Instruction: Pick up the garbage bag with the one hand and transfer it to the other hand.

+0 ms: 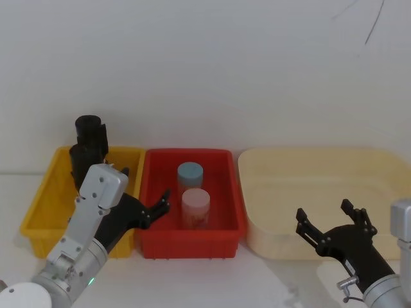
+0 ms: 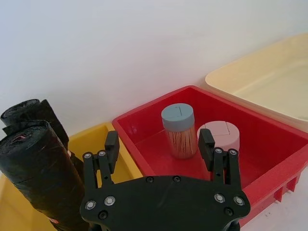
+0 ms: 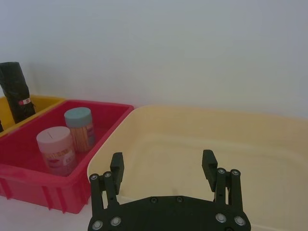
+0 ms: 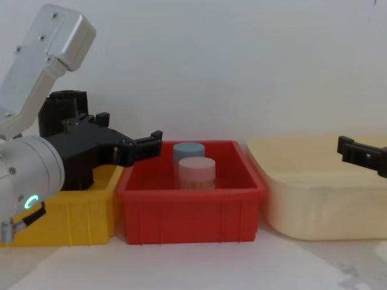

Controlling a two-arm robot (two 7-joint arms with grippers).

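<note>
The garbage bag, a matt black cylindrical roll of crinkled film with a rounded end, stood upright at the left of the head view inside a glossy yellow rectangular plastic bin. A second black roll stood directly behind it. No step was complete: the bag lay ungrasped, so both the pick-up and the transfer remained. The left gripper, black and two-fingered on a silver-grey arm, hovered at lower left, just beside the bag but apart from it, with its fingers spread and empty. The right gripper, at lower right, was likewise spread and empty, over the near rim of a smooth cream tub with rounded corners. In the centre, a red rectangular plastic bin held a blue-lidded clear jar and a pink-lidded jar.
</note>
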